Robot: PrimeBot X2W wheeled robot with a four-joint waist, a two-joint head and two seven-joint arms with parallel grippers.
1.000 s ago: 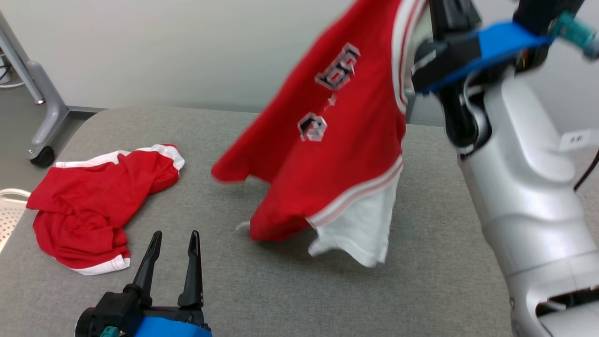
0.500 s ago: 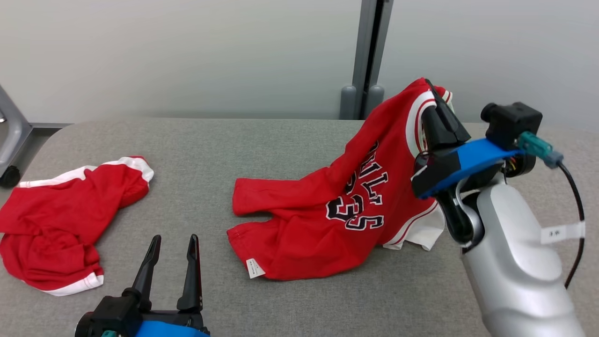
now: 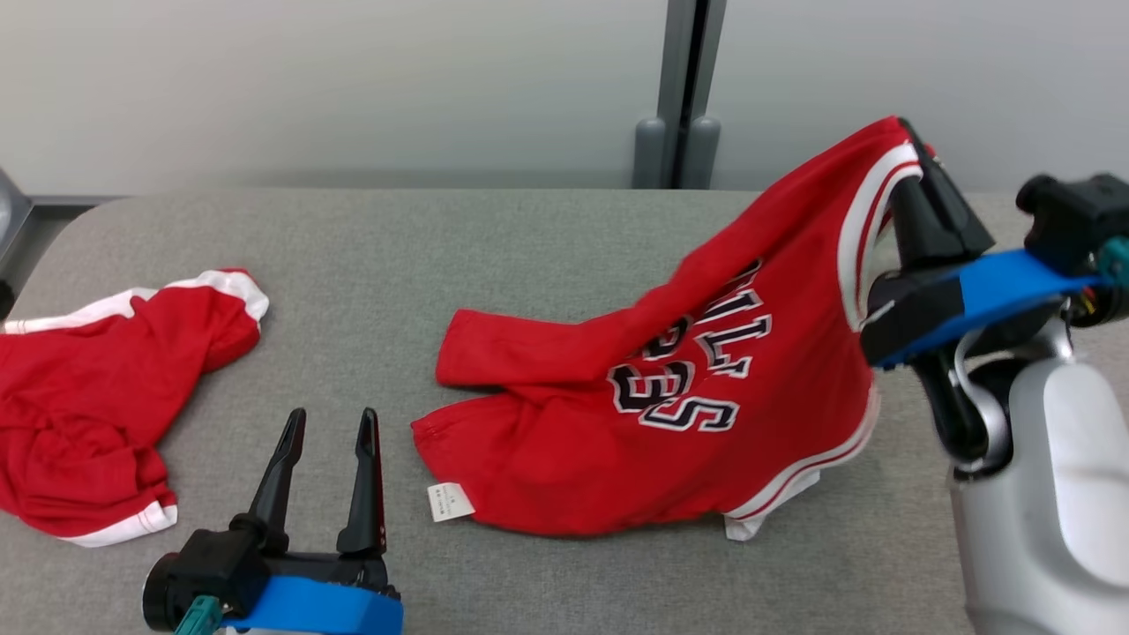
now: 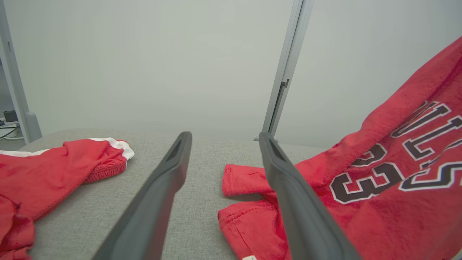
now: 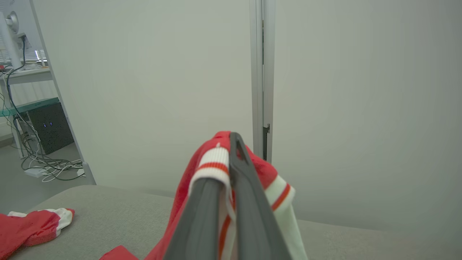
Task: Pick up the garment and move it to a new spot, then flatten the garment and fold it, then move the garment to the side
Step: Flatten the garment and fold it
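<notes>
The red jersey (image 3: 706,423) is settling lower than a second ago, most of it now lying on the grey table (image 3: 529,247). The right gripper (image 3: 910,141) is pinching its striped trim, holding that far-right edge up while the cloth is draping left and nearer. The left gripper (image 3: 328,419) is waiting spread, near left of the hem. Relocating seems nearly done; next probably calls for lowering, letting go, then flattening.
</notes>
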